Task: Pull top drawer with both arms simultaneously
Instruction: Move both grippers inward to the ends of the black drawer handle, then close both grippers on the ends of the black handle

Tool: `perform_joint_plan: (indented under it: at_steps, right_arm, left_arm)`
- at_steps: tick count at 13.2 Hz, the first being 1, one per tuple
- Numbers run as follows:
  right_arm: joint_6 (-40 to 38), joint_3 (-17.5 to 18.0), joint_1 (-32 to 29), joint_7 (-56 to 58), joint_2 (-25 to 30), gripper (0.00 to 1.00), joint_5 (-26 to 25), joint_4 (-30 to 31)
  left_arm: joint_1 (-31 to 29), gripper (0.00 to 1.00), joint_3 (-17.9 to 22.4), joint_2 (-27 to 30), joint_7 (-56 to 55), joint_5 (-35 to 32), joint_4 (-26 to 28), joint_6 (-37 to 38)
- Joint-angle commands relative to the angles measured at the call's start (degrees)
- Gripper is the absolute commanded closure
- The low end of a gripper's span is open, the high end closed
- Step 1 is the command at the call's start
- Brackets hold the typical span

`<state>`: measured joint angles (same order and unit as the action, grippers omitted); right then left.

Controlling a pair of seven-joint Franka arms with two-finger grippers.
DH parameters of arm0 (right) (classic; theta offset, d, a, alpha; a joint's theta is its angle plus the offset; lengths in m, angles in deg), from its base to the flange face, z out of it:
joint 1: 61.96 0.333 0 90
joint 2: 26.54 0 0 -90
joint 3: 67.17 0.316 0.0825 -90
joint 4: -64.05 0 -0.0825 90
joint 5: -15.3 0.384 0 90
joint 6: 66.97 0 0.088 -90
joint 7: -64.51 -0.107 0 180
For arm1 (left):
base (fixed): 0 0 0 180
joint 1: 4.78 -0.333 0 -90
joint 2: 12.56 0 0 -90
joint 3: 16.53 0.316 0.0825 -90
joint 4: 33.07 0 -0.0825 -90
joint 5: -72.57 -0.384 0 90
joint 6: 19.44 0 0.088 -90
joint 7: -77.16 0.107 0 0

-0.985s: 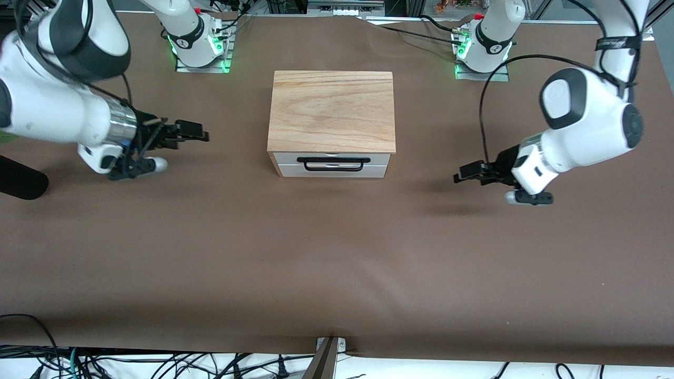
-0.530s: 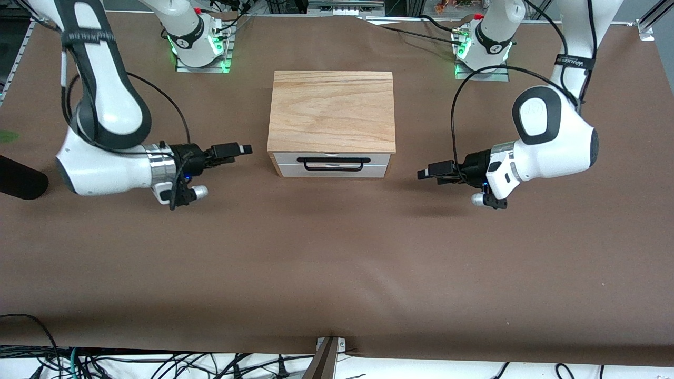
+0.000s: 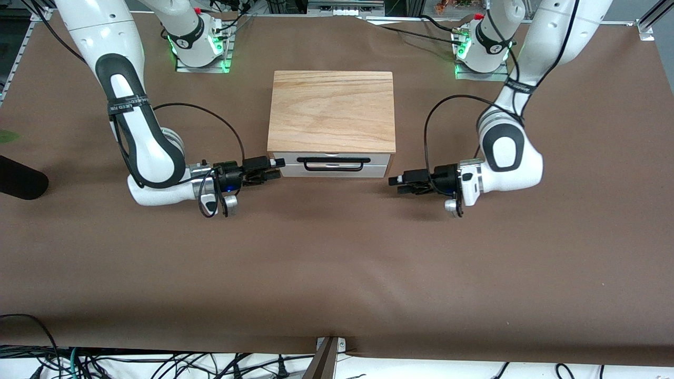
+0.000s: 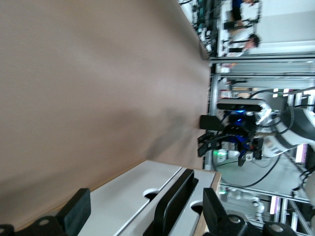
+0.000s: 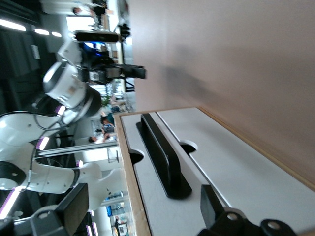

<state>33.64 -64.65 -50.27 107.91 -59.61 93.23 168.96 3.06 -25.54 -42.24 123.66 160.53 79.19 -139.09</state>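
Observation:
The wooden box [image 3: 331, 108] stands mid-table with both drawers closed. The top drawer [image 3: 376, 158] has a white front and a long black wire handle [image 3: 330, 163]. My right gripper [image 3: 277, 169] is open and empty, well above the table beside the box front's corner at the right arm's end. My left gripper [image 3: 394, 184] is open and empty, a short gap from the corner at the left arm's end. In the left wrist view the handle [image 4: 172, 204] lies between my open left gripper's [image 4: 145, 216] fingers, still ahead of them. In the right wrist view the handle [image 5: 160, 152] lies ahead of my open right gripper [image 5: 142, 209].
The box's lower white drawer front [image 3: 376, 170] sits under the top one. The brown table cover [image 3: 337, 263] stretches wide in front of the box. A black object [image 3: 21, 181] lies at the table edge at the right arm's end.
Both arms have swung inward and down toward the box front. Each gripper now sits close to its end of the drawer fronts. The drawer has not moved.

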Motion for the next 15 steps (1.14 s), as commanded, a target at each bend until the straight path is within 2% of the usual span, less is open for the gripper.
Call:
perform_joint_plan:
  at_steps: [1, 3, 5, 8, 9, 11, 13, 15]
  right_arm:
    - [0.5, 0.0, 0.9, 8.0, -0.9, 0.03, 6.4, 2.8]
    - [0.3, 0.0, 2.0, 11.4, -2.4, 0.05, 11.9, 4.4]
    - [0.3, 0.0, 3.4, 13.5, -3.0, 0.09, 17.1, 5.6]
    - [0.6, -0.1, 4.6, 13.9, -3.8, 0.32, 19.2, 5.6]
    - [0.6, 0.0, 4.7, 13.9, -4.2, 0.36, 19.2, 5.5]
    - [0.5, 0.0, 4.7, 13.9, -4.2, 0.5, 19.2, 5.4]
    - [0.4, 0.0, 4.7, 13.9, -4.3, 0.65, 19.2, 5.4]
    - [0.3, -0.1, 4.6, 13.8, -4.3, 0.79, 19.2, 5.3]
  left_arm:
    - [2.1, 0.0, 0.2, -2.6, 8.1, 8.9, -0.2, 2.7]
    - [3.8, 0.0, -1.3, -3.5, 13.3, 17.2, 1.1, 2.8]
    - [3.8, 0.0, -2.9, -3.3, 16.8, 19.1, 2.1, 2.8]
    - [3.8, 0.05, -3.8, -3.2, 22.0, 19.3, 4.9, 4.7]
    - [3.8, 0.08, -3.8, -3.2, 23.6, 19.3, 5.9, 5.6]
    - [3.7, 0.23, -3.9, -3.2, 27.8, 20.5, 7.5, 7.6]
    - [3.7, 0.43, -3.9, -3.2, 29.4, 21.5, 8.1, 8.7]
    - [3.7, 0.56, -4.0, -3.2, 29.5, 22.1, 8.1, 8.9]
